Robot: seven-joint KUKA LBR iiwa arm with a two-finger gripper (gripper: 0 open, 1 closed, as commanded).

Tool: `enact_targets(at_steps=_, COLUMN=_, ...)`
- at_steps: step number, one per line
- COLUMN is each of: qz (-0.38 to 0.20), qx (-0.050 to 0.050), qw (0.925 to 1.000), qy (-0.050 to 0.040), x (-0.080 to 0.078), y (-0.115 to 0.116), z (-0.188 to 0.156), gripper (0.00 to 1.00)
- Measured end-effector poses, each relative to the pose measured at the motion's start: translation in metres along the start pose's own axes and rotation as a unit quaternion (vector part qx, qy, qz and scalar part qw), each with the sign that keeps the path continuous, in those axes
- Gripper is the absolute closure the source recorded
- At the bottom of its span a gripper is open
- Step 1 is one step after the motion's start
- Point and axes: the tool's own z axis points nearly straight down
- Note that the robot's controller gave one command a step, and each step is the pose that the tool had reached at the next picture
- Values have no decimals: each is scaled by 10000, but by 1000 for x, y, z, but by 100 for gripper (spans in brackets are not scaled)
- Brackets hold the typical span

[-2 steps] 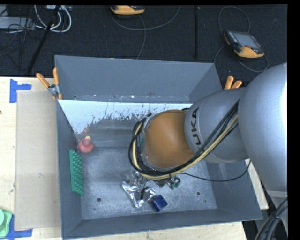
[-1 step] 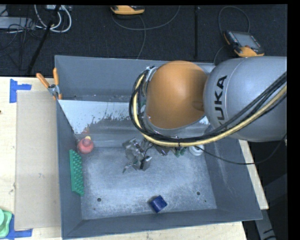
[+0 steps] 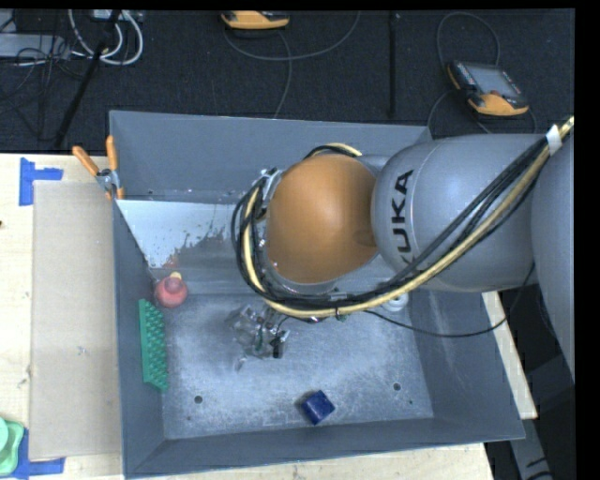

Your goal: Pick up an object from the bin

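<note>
Bin: a grey metal bin point(image 3: 281, 141) with sloping walls, seen from above.
Bin surface: the bottom point(image 3: 375, 366) is grey with pale, scratched speckles; at 10 o'clock one wall shows a light triangle patch point(image 3: 159, 225).
Arm: the grey arm point(image 3: 469, 216) comes in from 3 o'clock; its wrist carries a round orange cover point(image 3: 319, 220), and black and yellow cables point(image 3: 441, 267) run around it.
Gripper: the gripper point(image 3: 260, 337) is low over the bare bottom, near the middle of the bin.
Claw state: I cannot tell if it is open or closed, and I see nothing held in it.
Blue block: a small blue block point(image 3: 317, 406) lies at 5 o'clock from the gripper, near the front wall, apart from it.
Pink piece: a small rounded pink piece point(image 3: 172, 291) stands at 10 o'clock from the gripper, near the left wall.
Green strip: a long flat green strip point(image 3: 152, 342) with a ridged edge lies at 9 o'clock, along the left wall, just below the pink piece.
Room: at 12 o'clock, behind the bin, there is a dark floor point(image 3: 309, 75) with thin loose wires point(image 3: 469, 28) and an orange and grey handheld device point(image 3: 487, 89).
</note>
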Motion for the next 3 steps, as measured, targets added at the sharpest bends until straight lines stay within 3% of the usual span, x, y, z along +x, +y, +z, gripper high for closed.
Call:
enact_targets(at_steps=1, qz=77, qx=47, qw=9999, qy=-58, x=-11, y=-22, z=-86, gripper=100)
enact_targets(at_steps=2, qz=377, qx=36, qw=9993, qy=-72, x=-44, y=14, z=-165, gripper=100)
enact_targets(at_steps=3, qz=406, qx=15, qw=9992, qy=-30, x=-41, y=12, z=-160, gripper=100)
